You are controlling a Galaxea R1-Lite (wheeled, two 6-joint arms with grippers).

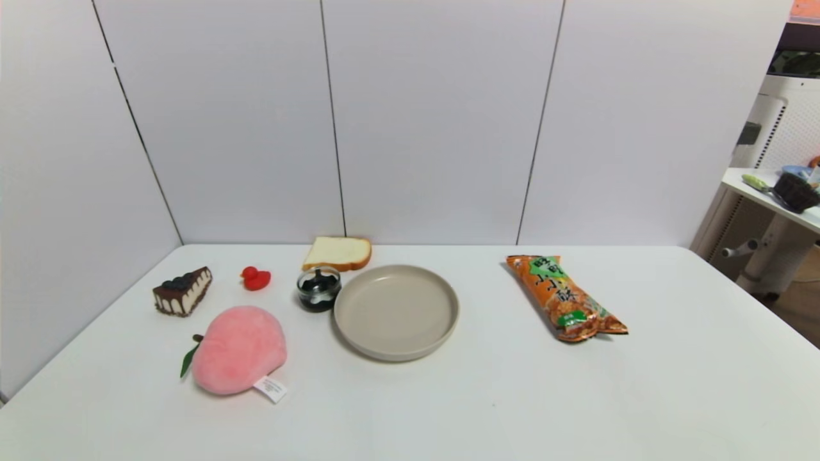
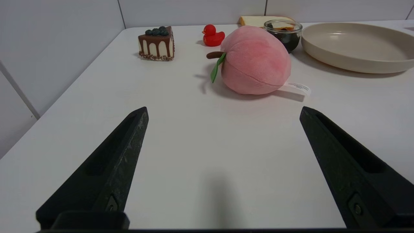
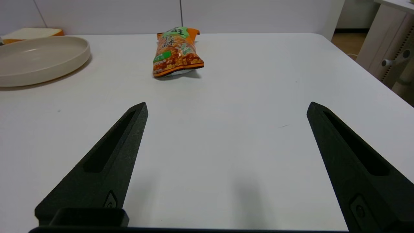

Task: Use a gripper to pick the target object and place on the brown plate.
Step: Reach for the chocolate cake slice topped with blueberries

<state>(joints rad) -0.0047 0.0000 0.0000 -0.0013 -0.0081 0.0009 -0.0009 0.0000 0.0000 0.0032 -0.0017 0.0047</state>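
The toy cake slice (image 1: pixel 182 291), chocolate-topped with blueberries and dripped sides, sits at the table's far left; it also shows in the left wrist view (image 2: pixel 157 43). The beige-tan plate (image 1: pixel 396 312) lies empty at mid-table and shows in both wrist views (image 2: pixel 355 47) (image 3: pixel 38 60). Neither arm shows in the head view. My left gripper (image 2: pixel 223 110) is open and empty, low over bare table, well short of the pink peach and the cake. My right gripper (image 3: pixel 226 105) is open and empty over bare table, short of the snack bag.
A pink plush peach (image 1: pixel 237 349) lies between the cake and the table's front. A red duck (image 1: pixel 256 278), a dark glass jar (image 1: pixel 318 289) and a bread slice (image 1: pixel 337 253) stand behind it. An orange snack bag (image 1: pixel 564 298) lies right of the plate. White walls enclose the back and left.
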